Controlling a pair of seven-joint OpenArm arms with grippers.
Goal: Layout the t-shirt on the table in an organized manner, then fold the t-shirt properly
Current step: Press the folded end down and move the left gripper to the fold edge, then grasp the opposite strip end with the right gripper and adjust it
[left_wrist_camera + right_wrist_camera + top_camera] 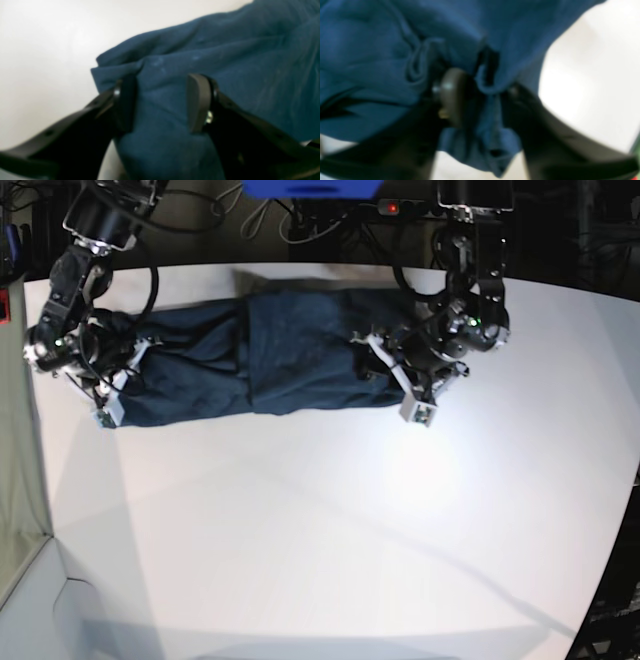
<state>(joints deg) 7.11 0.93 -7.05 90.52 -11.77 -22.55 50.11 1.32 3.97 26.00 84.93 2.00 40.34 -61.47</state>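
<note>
The dark navy t-shirt point(280, 360) lies as a long folded strip across the far part of the white table point(330, 510). My left gripper point(385, 365) is at the strip's right end. In the left wrist view a thick fold of the t-shirt point(225, 50) fills the gap between the left gripper's point(161, 100) fairly wide jaws. My right gripper point(120, 385) is at the strip's left end. In the right wrist view the right gripper point(483, 97) is closing on a bunched hem of the t-shirt point(370, 37). The neck label is hidden.
Cables and dark equipment point(330, 220) run behind the table's far edge, with a blue object point(310, 188) above them. The table's edge curves down the right side point(615, 550). A pale panel point(20, 510) stands along the left.
</note>
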